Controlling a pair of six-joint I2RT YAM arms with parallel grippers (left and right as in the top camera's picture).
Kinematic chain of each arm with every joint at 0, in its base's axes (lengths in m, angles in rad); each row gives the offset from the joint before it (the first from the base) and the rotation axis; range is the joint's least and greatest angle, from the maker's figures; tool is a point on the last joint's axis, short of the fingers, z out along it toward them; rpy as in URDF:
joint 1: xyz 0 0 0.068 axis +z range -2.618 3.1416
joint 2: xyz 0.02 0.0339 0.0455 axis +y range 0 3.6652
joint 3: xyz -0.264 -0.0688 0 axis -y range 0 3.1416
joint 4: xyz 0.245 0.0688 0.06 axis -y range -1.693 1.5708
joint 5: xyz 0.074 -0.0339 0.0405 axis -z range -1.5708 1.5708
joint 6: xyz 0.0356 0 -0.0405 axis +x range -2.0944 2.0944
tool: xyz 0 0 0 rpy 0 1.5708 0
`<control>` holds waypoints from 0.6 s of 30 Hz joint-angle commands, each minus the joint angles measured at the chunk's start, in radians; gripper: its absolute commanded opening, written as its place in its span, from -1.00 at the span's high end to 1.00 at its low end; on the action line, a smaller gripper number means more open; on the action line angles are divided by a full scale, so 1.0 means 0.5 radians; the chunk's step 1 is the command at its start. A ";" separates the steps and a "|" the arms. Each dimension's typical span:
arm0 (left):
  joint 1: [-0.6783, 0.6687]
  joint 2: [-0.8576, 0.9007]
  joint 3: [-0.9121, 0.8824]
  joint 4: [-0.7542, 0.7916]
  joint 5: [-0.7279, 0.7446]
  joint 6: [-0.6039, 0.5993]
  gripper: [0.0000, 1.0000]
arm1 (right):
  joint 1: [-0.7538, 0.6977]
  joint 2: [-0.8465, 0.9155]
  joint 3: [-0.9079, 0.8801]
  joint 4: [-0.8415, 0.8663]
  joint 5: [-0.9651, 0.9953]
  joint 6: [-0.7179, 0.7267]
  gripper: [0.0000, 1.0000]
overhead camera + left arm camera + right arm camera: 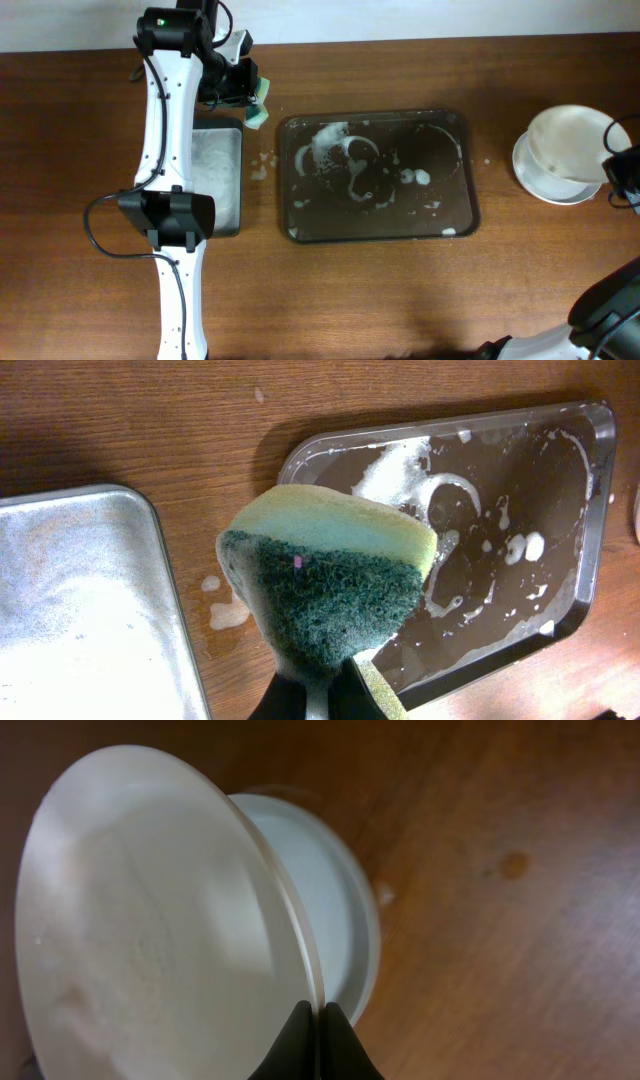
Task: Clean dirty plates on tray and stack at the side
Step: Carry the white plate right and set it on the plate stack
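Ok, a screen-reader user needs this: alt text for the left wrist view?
The left gripper pinches a yellow-and-green sponge, green scouring side facing the camera, above the wooden table. Behind it lies the dark tray, streaked with white foam; a smaller soapy tray sits at frame left.

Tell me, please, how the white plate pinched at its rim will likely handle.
Probably stiff: the plate shows no bend though the right end effector grips only its rim. Possibly slippery, since it looks glossy and the tray is soapy. Likely to chip if dropped onto the plate below.
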 commanded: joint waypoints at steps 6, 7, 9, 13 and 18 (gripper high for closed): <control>0.004 -0.047 0.025 -0.003 -0.007 0.038 0.99 | -0.031 0.245 -0.061 0.029 0.093 0.031 0.92; 0.005 -0.047 0.025 -0.003 -0.007 0.038 0.99 | -0.029 0.266 -0.065 0.034 0.075 0.013 0.92; 0.005 -0.047 0.025 -0.003 -0.007 0.038 0.99 | -0.019 0.303 -0.068 0.042 0.063 -0.017 0.92; 0.005 -0.048 0.026 -0.003 -0.140 0.038 0.99 | 0.043 0.327 -0.069 0.134 0.007 -0.060 0.91; 0.017 -0.087 0.026 -0.003 -0.249 0.036 0.99 | 0.143 0.327 -0.069 0.262 -0.005 -0.061 0.74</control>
